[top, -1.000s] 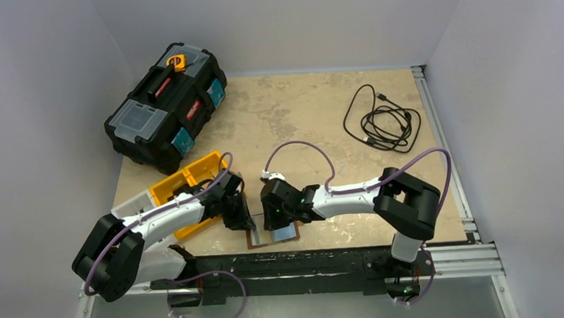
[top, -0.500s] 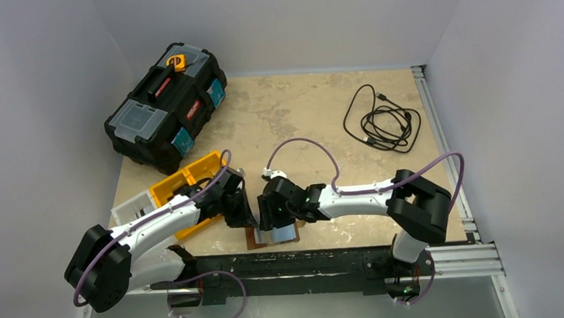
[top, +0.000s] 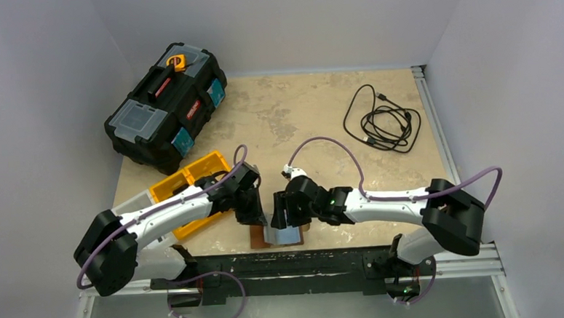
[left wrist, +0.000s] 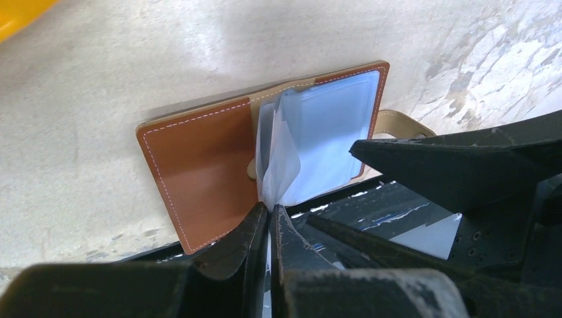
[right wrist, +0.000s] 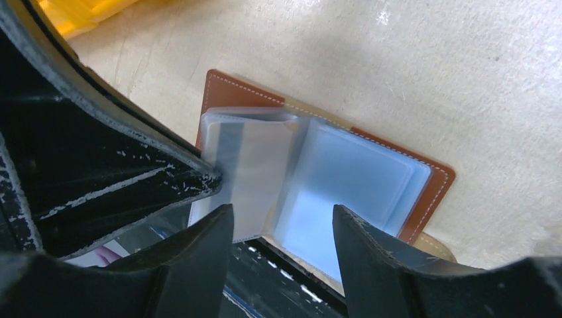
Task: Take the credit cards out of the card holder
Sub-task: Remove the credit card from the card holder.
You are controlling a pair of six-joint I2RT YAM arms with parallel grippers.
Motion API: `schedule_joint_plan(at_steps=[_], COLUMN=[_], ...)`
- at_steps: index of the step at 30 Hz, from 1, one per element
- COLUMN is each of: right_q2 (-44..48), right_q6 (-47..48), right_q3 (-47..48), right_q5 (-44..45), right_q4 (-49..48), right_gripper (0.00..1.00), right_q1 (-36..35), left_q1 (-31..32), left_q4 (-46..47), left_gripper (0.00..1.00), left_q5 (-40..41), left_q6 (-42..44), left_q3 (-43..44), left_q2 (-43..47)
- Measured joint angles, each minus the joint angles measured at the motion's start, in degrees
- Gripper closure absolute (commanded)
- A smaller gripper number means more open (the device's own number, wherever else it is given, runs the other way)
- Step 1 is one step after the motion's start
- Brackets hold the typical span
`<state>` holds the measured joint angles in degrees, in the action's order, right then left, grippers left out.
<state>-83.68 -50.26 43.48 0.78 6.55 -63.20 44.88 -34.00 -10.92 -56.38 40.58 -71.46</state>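
You're at the page-parting step. The card holder [top: 282, 236] lies open on the table [top: 313, 113] at the bottom centre of the top view, right by the near edge, with its brown cover to the left and pale plastic pages to the right. Your left gripper [left wrist: 268, 222] is pinched tight on one clear sleeve [left wrist: 281, 156] and holds it standing up off the stack, curled near the spine. Your right gripper [right wrist: 281, 212] hovers over the pages with its jaws apart and nothing between them. By my reading nothing is out yet (the grey band showing through the lifted sleeve in the right wrist view may be a card [right wrist: 228, 159] inside, but I can't be sure). For the next move, I'd judge you should hold the left pinch steady and bring the right fingers down to the card's exposed edge. Close narrowly on the card alone, not the plastic, then draw it along the pocket's opening. Watch that the holder doesn't slide off the near edge as you pull.
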Motion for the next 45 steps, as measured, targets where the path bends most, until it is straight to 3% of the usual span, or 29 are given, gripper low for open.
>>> schedule_joint_plan(at_steps=[9,21,28,32,36,45], right_q2=[6.25,6.01,4.44,4.24,4.24,4.44], right_q6=[-0.26,0.2,0.42,0.31,-0.13,-1.51], right_q3=[-5.2,-5.57,-5.46,-5.46,-5.46,-5.49], right_q5=[-0.2,2.19,3.43,4.24,4.7,7.13], right_q4=[-5.31,-7.26,-7.17,-7.13,-6.95,-4.24], right_gripper=[0.36,0.43,0.55,0.67,0.76,0.85], right_q1=[-0.02,-2.84,-4.7,-4.79,-5.03,-5.05], left_q1=[3.23,3.65,3.69,3.69,3.69,3.69], left_q4=[-0.66,-1.92,-1.95,-1.92,-1.9,-2.84], left_gripper=[0.94,0.94,0.94,0.94,0.88,0.8], left_q5=[1.77,2.8,2.8,2.8,2.89,3.72], left_q6=[-2.1,-2.93,-3.06,-3.06,-3.06,-2.6], left_q3=[6.25,7.58,7.58,7.58,7.58,7.58], left_q2=[-6.47,-7.61,-7.82,-7.87,-7.89,-7.89])
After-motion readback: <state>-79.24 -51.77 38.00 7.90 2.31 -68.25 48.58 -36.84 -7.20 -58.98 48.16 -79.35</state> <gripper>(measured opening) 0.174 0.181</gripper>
